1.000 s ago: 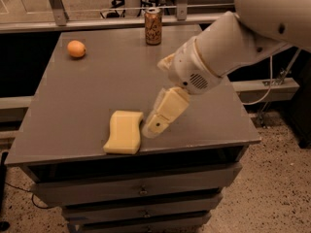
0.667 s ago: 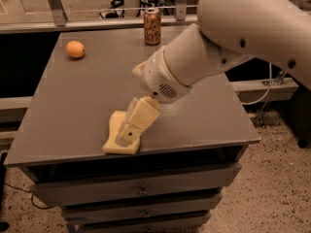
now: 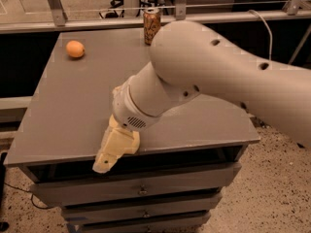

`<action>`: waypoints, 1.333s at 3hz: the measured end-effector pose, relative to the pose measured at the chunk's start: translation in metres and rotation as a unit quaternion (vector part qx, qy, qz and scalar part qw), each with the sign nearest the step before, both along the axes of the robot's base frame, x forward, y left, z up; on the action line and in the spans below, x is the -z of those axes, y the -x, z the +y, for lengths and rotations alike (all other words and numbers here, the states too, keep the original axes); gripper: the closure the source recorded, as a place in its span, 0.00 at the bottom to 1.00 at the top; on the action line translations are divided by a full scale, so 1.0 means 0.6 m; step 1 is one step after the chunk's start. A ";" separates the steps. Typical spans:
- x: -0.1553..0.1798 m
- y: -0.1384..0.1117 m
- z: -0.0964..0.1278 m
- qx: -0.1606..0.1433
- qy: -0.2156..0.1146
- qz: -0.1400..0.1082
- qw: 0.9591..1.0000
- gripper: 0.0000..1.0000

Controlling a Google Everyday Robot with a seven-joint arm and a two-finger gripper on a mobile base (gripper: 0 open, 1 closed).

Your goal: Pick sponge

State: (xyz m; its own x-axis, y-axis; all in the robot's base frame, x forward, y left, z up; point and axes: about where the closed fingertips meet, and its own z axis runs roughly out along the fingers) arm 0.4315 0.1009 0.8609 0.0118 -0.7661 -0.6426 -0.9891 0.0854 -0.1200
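My gripper [image 3: 108,155], pale yellow and blocky, hangs from the big white arm [image 3: 204,76] at the front edge of the grey table [image 3: 58,106], its tip reaching over the edge. It sits right on the spot where the sponge lies. The sponge is almost wholly hidden under it; only a pale yellow strip [image 3: 132,142] shows at the gripper's right side, and I cannot separate it clearly from the gripper. I cannot tell whether the gripper touches or holds the sponge.
A small orange fruit [image 3: 75,48] lies at the table's far left. A brown can [image 3: 151,25] stands at the far edge, behind the arm. Drawers [image 3: 141,191] are below the tabletop. A rail and a cable [image 3: 265,30] are behind and to the right.
The arm has swung left and toward the camera. The gripper moved from just right of the sponge to on top of it, covering it at the table's front edge.
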 end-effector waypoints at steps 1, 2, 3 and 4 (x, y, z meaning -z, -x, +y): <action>0.034 0.013 0.002 0.006 0.014 -0.002 1.000 0.00; 0.058 0.015 -0.009 0.012 0.026 -0.007 1.000 0.00; 0.072 0.016 -0.018 0.016 0.032 -0.009 0.999 0.08; 0.078 0.015 -0.024 0.019 0.034 -0.010 0.999 0.33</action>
